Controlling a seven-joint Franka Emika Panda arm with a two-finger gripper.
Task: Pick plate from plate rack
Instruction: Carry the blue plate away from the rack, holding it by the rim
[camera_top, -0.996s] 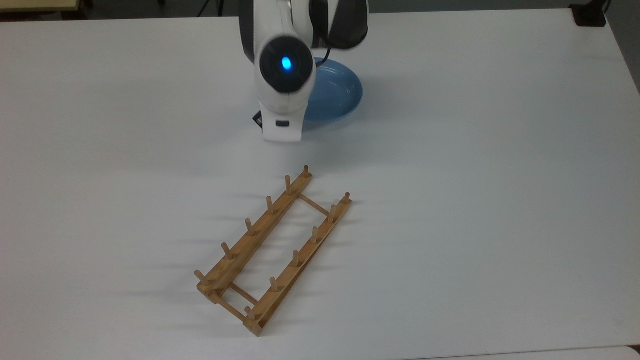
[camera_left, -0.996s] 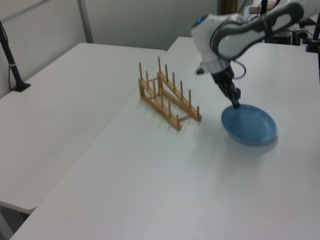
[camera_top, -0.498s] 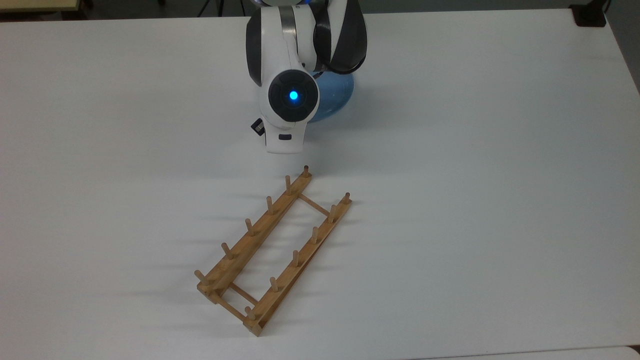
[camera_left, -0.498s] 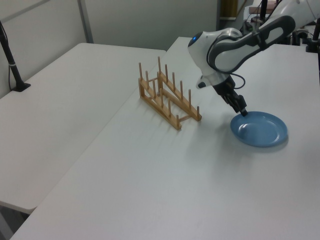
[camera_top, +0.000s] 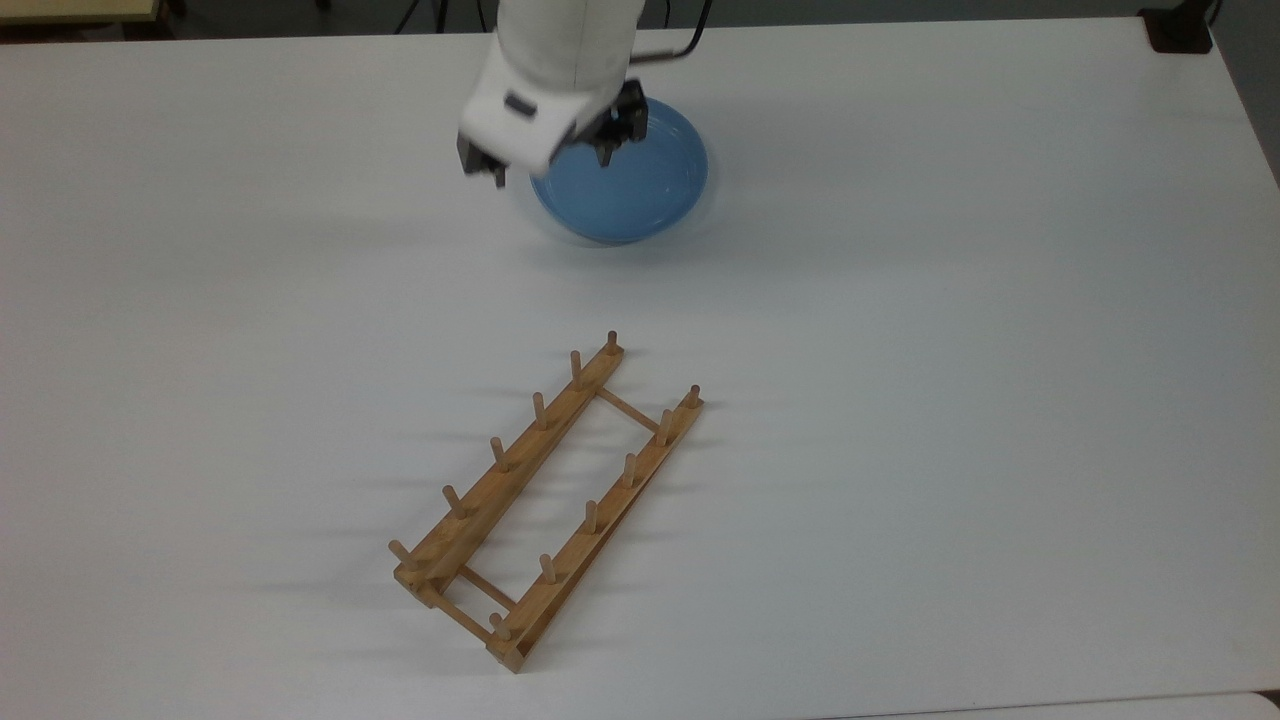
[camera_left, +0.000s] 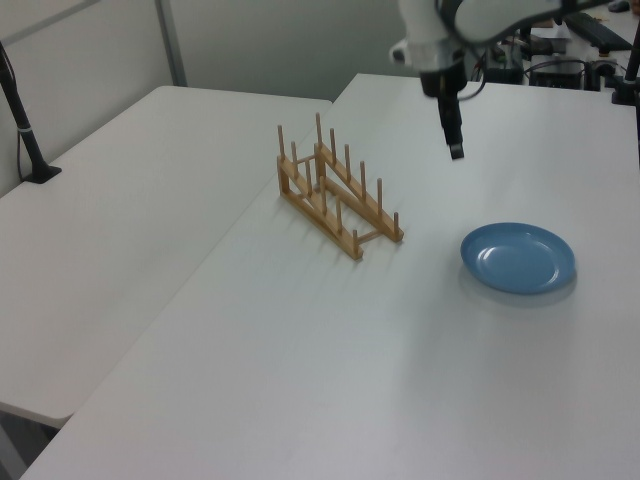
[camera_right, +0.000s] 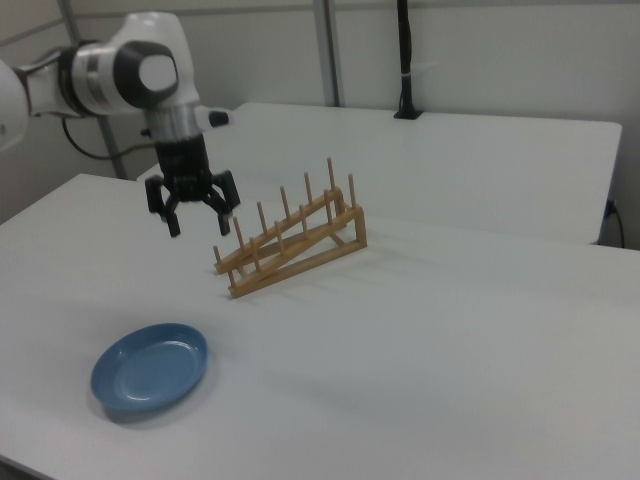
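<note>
Near the top view's upper centre, we see the plate (camera_top: 625, 190) flat on the surface (camera_top: 950, 300), out of the rack (camera_top: 545, 500), fingers (camera_right: 172, 222) spread empty above it.

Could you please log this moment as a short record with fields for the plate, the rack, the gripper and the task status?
plate: light blue plate, lying flat on the white table, apart from the rack
plate rack: wooden plate rack, with nothing between its pegs
gripper: gripper open, holding nothing, raised above the table
gripper position: in the right view it hangs above and behind the plate, to the right view's left of the rack
task status: the plate is out of the rack and set down; nothing is held
</note>
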